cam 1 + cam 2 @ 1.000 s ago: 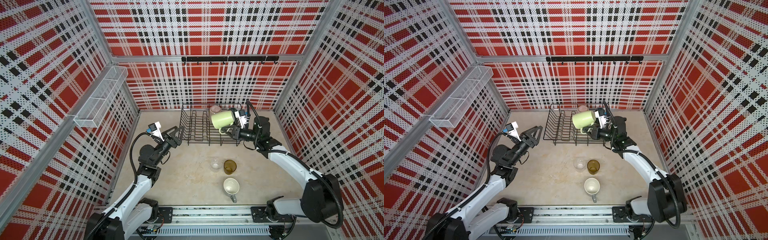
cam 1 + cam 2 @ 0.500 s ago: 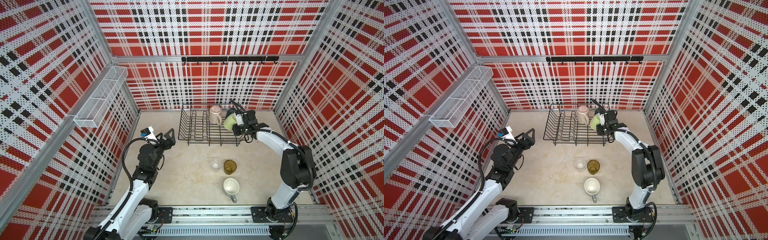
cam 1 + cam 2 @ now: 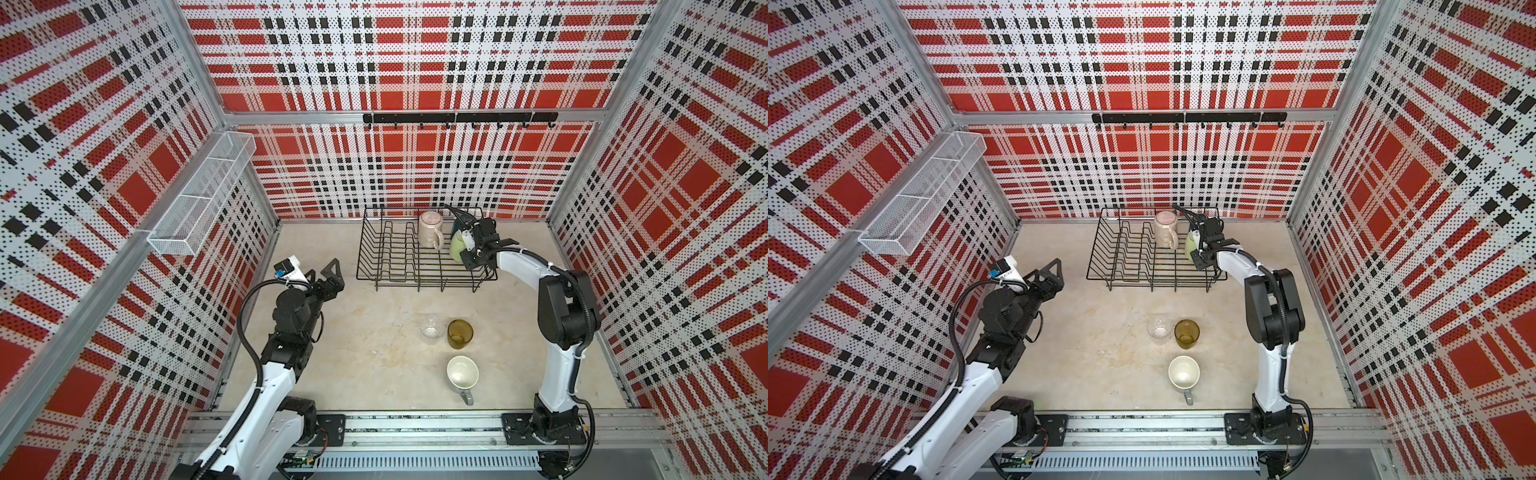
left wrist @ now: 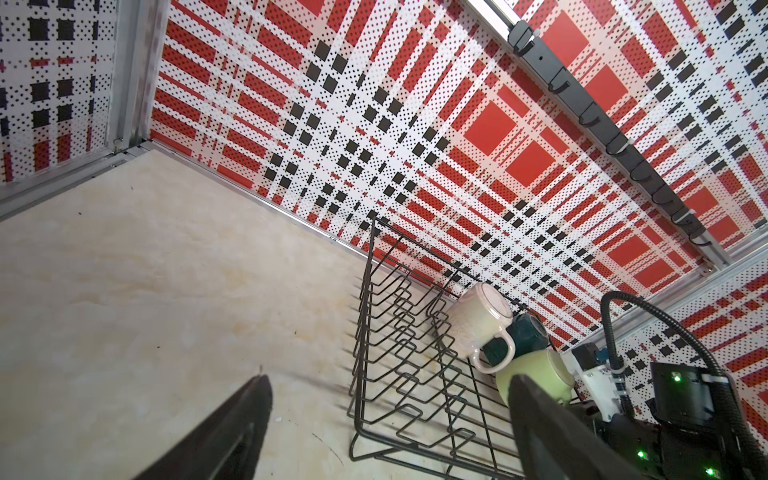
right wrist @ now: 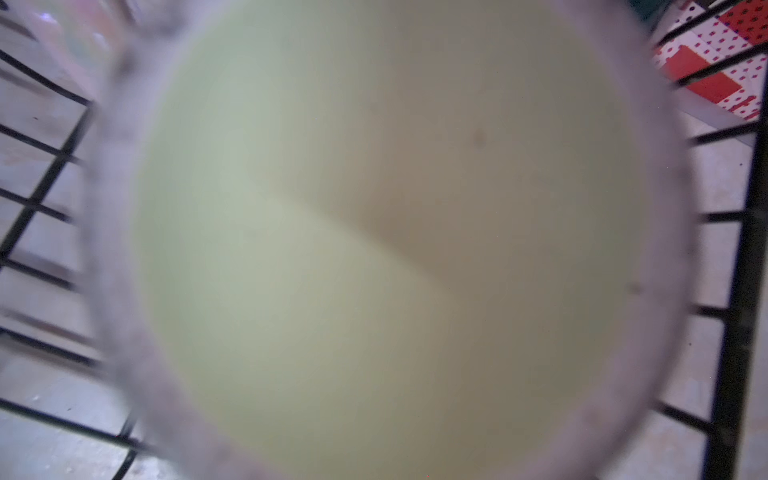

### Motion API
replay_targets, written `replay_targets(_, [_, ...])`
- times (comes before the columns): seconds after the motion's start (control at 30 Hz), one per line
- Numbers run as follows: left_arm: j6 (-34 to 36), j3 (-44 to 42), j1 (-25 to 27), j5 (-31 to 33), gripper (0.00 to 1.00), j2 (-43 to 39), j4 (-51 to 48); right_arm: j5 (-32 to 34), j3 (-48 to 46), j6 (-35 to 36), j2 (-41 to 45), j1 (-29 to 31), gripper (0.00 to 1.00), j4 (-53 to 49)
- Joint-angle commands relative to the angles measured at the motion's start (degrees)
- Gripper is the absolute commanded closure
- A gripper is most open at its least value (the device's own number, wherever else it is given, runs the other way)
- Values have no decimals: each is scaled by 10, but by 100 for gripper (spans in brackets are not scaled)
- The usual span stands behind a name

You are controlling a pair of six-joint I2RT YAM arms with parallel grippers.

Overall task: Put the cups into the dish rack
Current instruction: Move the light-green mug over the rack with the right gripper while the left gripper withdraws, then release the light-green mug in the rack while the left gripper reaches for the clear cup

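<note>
Right hand (image 3: 468, 251) grips blurred green mug (image 5: 374, 249); teal mug (image 4: 525, 336) half hidden; left hand (image 3: 323, 270) agape.

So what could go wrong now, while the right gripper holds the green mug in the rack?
1. The green mug is close beside the pink mug and teal mug; the right gripper could knock them when letting go.
2. The mug fills the blurred right wrist view, so its seat on the rack wires is unclear; it may tip once released.
</note>
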State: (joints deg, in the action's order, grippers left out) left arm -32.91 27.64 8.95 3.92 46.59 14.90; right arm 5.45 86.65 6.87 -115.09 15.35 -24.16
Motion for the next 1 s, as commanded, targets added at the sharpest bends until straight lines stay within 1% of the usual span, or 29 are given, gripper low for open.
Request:
replay_targets(0.0, [0,-2,-8,4,8,-10,-2,20,26,26,-9,-1,100,28])
replay_targets(0.23, [1,-3,-10,4,8,-15,-7,9,27,25,-19,-15,99,13])
replay_targets(0.4, [-1,-7,-16,4,8,-15,-7,7,24,27,-4,-16,74,4])
replay_targets(0.47, [-3,-8,-15,3,8,-14,-5,3,25,26,4,-16,67,-3])
replay_targets(0.57, [-2,-9,-15,3,8,-15,-5,11,25,18,19,-16,63,-15])
replay_targets(0.63, [-2,-9,-15,-1,8,-13,-5,18,26,6,31,-16,64,-31])
replay_targets(0.77, [7,-1,-14,-31,8,-1,-12,-12,9,-16,77,-14,63,-57])
replay_targets(0.83, [12,1,-11,-42,8,4,-21,-18,-6,-29,109,-5,61,-74])
replay_targets(0.93, [22,1,4,-52,9,7,-30,-3,-28,-41,150,19,57,-104])
replay_targets(0.97, [27,2,13,-55,9,8,-33,-14,-37,-49,164,23,56,-109])
